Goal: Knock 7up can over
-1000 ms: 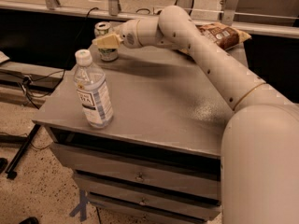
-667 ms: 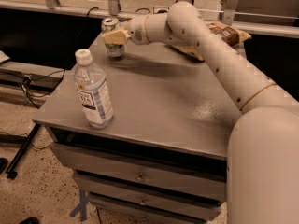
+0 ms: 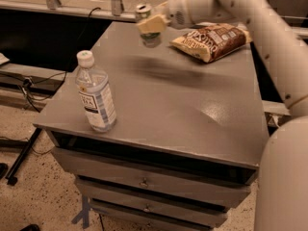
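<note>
The 7up can (image 3: 151,39) is a small silver can with green markings and a silver top. It is over the far left part of the grey table (image 3: 192,114), nearly upright, and seems raised a little above the surface. My gripper (image 3: 152,24) reaches in from the upper right and is shut around the can's middle. Its pale yellow finger (image 3: 153,23) crosses the front of the can. A blurred shadow lies on the table below it.
A clear water bottle with a white cap (image 3: 96,94) stands near the table's front left corner. A brown chip bag (image 3: 211,41) lies at the far right. My white arm (image 3: 269,37) runs along the right side. Drawers (image 3: 144,182) sit under the tabletop.
My gripper has moved right and upward with the can in it, away from the far left corner. The chip bag is now uncovered. The bottle has not moved.
</note>
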Controlling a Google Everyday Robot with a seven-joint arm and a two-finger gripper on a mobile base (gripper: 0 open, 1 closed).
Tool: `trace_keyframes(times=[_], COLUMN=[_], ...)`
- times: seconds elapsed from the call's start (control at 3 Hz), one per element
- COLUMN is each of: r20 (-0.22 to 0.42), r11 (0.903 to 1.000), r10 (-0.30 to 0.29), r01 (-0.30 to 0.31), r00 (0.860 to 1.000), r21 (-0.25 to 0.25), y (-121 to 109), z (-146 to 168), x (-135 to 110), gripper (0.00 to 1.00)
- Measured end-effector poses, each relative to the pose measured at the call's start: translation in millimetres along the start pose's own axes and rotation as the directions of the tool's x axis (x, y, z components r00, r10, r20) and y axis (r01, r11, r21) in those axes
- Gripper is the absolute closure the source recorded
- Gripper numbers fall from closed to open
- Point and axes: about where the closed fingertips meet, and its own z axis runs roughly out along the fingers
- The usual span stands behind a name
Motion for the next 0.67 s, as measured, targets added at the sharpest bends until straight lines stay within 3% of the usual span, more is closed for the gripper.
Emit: trace_keyframes(times=[0.33,0.67], r20=[-0.172,-0.373], r11=[0.9995,0.9955], r10=[-0.028,-0.073], r01=[0.026,0.045], r00=[0.985,0.925], r21=[-0.018,-0.083], y=[4,18], z=[-42,-59], x=[16,46], gripper=[1.00,1.00])
